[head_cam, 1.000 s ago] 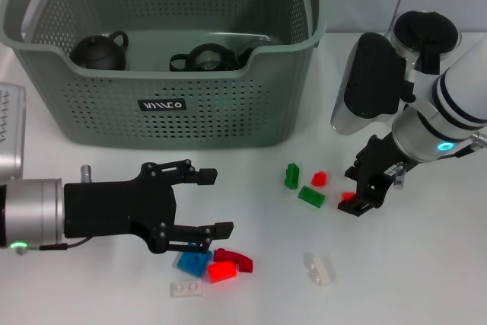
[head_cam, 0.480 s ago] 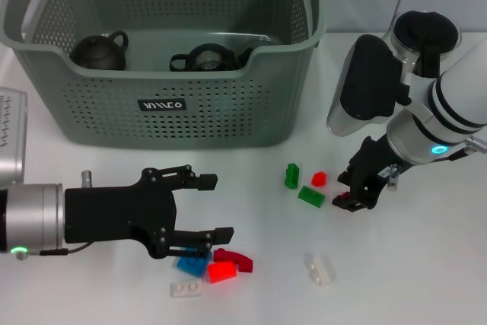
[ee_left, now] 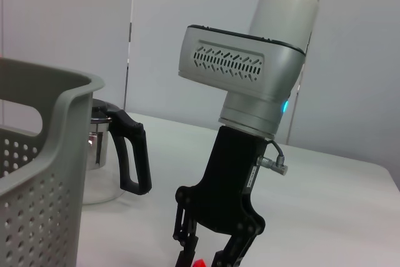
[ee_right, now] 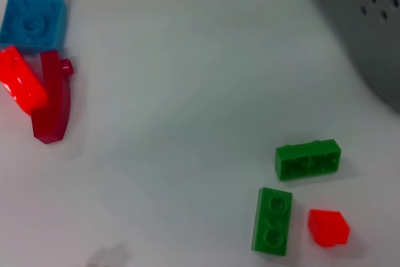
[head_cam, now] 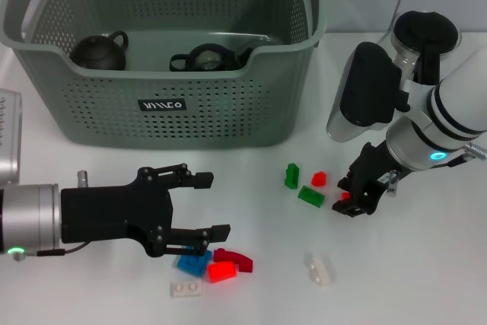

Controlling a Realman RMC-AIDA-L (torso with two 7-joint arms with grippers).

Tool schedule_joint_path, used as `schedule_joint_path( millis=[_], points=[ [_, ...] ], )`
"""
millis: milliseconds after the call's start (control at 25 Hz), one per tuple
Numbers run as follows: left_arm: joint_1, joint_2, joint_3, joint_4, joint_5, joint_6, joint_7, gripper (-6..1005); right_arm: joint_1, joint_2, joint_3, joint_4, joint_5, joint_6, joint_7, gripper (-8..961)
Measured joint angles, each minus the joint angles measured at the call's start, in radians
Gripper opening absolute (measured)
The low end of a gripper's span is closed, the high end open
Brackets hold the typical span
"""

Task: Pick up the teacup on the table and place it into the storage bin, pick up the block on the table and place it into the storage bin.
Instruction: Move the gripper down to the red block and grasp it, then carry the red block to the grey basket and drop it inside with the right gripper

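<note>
Right hand (head_cam: 356,202) closing on a small red block (head_cam: 347,196) low over the bench (head_cam: 426,264); left hand (head_cam: 199,205) spread apart above scattered blocks (head_cam: 221,264). Teapots already in storage bin (head_cam: 251,97); blocks remain outside.

Blocks (head_cam: 310,195) before storage bin (head_cam: 163,104).

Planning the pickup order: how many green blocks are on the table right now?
2. A green block sits nearer the storage bin; a second green block lies beside it, close to the right gripper. Others could be hidden under the arms.
</note>
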Motion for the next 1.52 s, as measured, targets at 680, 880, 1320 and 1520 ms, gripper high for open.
schedule_joint_path(
  millis=[680, 880, 1320, 1520],
  points=[
    [0.001, 0.0, -0.009, 0.0, 0.0, 0.009, 0.0, 847, -0.025, -0.006, 0.017, -0.04, 0.001, -0.013, 0.006, 117],
    [0.001, 0.001, -0.018, 0.0, -0.001, 0.01, -0.001, 847, -0.064, -0.01, 0.083, -0.199, -0.001, -0.128, 0.022, 127],
    [0.002, 0.001, -0.037, 0.0, -0.001, 0.01, -0.002, 847, 0.044, -0.018, 0.365, -0.627, 0.183, -0.516, 0.282, 149],
    [-0.003, 0.003, -0.036, 0.002, -0.006, 0.011, -0.001, 848, 0.21, -0.027, 0.494, -0.594, 0.242, -0.469, 0.303, 159]
  ],
)
